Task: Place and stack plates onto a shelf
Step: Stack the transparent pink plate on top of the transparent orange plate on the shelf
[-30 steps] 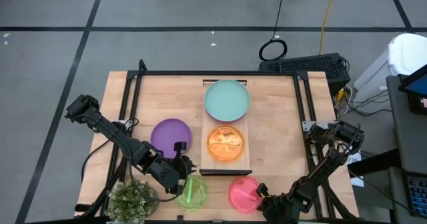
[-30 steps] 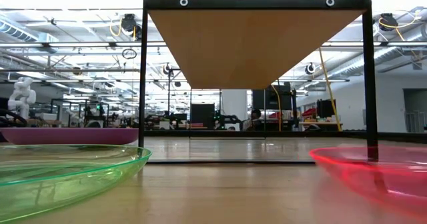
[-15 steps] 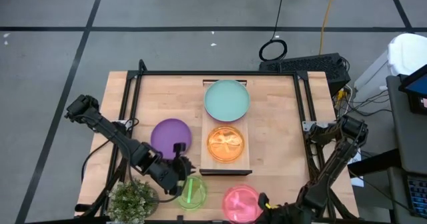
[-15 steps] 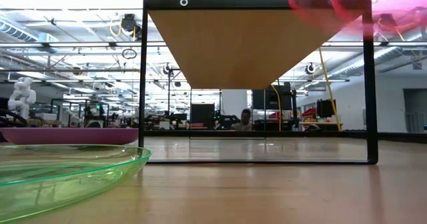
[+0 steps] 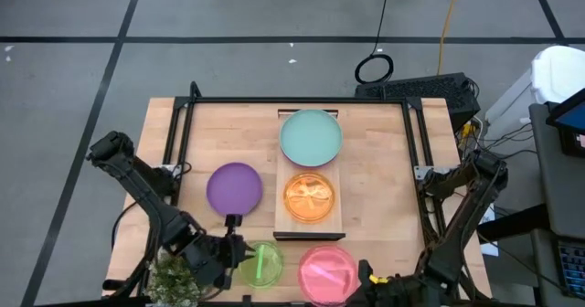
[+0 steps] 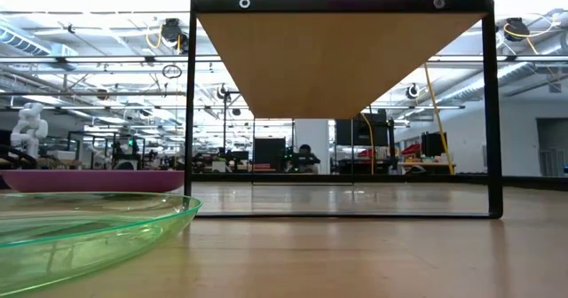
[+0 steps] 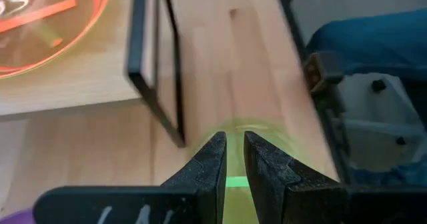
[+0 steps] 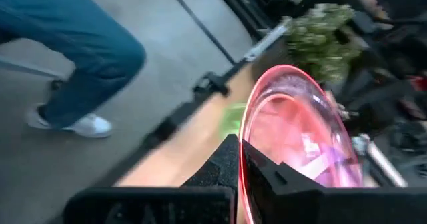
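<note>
Two plates are already set on the shelf (image 5: 338,174): a teal plate (image 5: 311,135) at its far end and an orange translucent plate (image 5: 309,196) on the near half, lying side by side rather than stacked. Three plates remain off the shelf. A purple plate (image 5: 234,187) lies on the tabletop (image 5: 379,174) beside the shelf, ahead of the left gripper (image 5: 230,249).

The pink-red translucent plate (image 5: 326,275) is held by the right gripper (image 5: 364,276), whose fingers (image 8: 227,159) are pinched fully together on its rim. In the right wrist view the plate stands out beyond the fingertips, its rim clamped between them, and it appears lifted clear of the table; it is absent from the low view, which supports that reading. It is held off the near end of the shelf, not yet over it.

The green translucent plate (image 5: 261,262) rests on the tabletop, and the left gripper's fingers (image 7: 212,164) are drawn narrow well above it. The plate is seen beyond the fingertips in the left wrist view, and its edge is not pinched between them. In the low view the green plate sits flat on the wood.

Less than half of the work is judged done: the pink-red, green and purple plates are still to be placed, and no stacking has been begun.
</note>
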`<act>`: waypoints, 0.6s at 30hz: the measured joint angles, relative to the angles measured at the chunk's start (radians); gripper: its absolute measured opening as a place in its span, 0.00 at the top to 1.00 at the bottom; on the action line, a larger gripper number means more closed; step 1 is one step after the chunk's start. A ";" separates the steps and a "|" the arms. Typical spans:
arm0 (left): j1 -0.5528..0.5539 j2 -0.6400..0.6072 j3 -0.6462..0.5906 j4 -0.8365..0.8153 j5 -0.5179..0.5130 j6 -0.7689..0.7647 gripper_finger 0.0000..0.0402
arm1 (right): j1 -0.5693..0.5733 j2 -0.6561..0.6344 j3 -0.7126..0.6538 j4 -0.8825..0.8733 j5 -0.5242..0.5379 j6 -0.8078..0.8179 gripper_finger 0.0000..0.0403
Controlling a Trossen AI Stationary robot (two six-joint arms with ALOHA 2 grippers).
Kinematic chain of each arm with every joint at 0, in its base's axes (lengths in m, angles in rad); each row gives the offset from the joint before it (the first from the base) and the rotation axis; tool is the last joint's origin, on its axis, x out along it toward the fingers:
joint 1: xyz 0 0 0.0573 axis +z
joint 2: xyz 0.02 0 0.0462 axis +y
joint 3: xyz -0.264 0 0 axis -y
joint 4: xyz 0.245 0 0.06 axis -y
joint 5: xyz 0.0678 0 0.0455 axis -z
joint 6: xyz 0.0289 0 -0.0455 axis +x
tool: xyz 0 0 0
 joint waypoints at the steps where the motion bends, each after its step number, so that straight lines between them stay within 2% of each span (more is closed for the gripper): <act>1: -0.011 0.000 0.000 0.013 -0.003 0.001 0.85 | -0.008 -0.011 0.000 -0.001 0.015 -0.019 1.00; 10: -0.067 0.016 0.000 0.114 -0.043 0.007 0.85 | -0.165 -0.109 0.000 -0.051 0.040 -0.122 1.00; 18: -0.066 0.094 0.000 0.117 -0.036 0.034 0.85 | -0.346 -0.119 0.000 -0.154 -0.097 -0.113 1.00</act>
